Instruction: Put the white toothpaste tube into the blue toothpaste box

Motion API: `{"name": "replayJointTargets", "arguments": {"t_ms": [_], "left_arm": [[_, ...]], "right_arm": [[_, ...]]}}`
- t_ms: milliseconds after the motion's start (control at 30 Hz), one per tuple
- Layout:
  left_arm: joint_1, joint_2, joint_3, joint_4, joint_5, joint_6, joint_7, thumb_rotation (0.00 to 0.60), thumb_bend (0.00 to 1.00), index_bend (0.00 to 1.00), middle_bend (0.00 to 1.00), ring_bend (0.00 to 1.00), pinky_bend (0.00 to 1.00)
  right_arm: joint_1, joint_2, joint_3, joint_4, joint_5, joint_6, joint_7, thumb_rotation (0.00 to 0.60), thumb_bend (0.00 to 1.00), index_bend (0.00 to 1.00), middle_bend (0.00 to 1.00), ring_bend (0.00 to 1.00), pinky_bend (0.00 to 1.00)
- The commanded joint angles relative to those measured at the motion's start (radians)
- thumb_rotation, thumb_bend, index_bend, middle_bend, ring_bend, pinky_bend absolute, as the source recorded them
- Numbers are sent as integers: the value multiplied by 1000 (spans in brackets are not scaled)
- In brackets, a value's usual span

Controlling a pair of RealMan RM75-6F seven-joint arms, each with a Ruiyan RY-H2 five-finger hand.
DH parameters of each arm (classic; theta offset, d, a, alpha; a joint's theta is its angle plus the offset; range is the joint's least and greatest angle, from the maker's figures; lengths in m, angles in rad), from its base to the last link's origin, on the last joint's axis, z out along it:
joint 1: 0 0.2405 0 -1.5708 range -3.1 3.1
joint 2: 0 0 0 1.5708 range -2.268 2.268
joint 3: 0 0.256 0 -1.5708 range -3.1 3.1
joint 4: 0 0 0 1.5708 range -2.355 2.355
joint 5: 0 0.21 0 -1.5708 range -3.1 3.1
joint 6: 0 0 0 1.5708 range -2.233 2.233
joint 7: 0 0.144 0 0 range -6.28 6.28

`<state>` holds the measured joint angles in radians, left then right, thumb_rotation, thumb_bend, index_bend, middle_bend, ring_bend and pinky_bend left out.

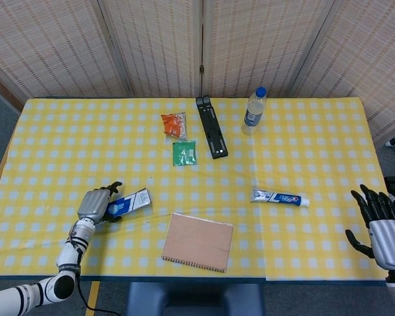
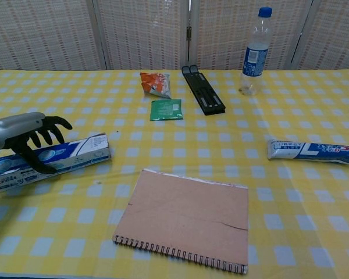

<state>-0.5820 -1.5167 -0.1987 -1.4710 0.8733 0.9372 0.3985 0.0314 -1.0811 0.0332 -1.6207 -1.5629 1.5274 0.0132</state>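
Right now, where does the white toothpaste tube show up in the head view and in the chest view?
Head view: the white toothpaste tube lies right of centre on the tablecloth, beyond and to the right of the brown notebook.
Chest view: the tube lies at the right edge, mid-height.
Shared landmark: the notebook, nearer the camera and to the tube's left in both views.

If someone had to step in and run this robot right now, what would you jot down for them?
Left hand: over the blue toothpaste box, fingers curled around it; box lies on the table near the left front edge.
Right hand: open, empty, off the table's right front corner.
White toothpaste tube: lies flat on the right side, untouched, cap on.
Done: box reached, a firm grip is uncertain.
Left: pick up the tube, open the box, slide the tube in.
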Motion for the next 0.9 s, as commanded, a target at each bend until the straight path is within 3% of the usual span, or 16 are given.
{"name": "replayJointTargets", "arguments": {"t_ms": [33, 333, 600, 900], "left_arm": [[-10, -1, 3, 11, -24, -12, 2, 600, 197, 214, 361, 371, 439], [-18, -10, 4, 40, -67, 7, -1, 600, 207, 302, 482, 524, 561], [-9, -11, 7, 28, -60, 59, -8, 600, 210, 344, 530, 573, 595], [41, 54, 53, -111, 96, 146, -61, 600, 210, 332, 531, 553, 586]], "right_arm": [[3, -1, 0, 1, 2, -6, -1, 600, 361, 0, 0, 0, 0], [4, -4, -2, 2, -4, -5, -7, 600, 361, 0, 0, 0, 0], [4, -6, -4, 1, -8, -4, -9, 600, 361, 0, 0, 0, 0], [9, -9, -2, 4, -8, -11, -5, 600, 361, 0, 0, 0, 0]]}}
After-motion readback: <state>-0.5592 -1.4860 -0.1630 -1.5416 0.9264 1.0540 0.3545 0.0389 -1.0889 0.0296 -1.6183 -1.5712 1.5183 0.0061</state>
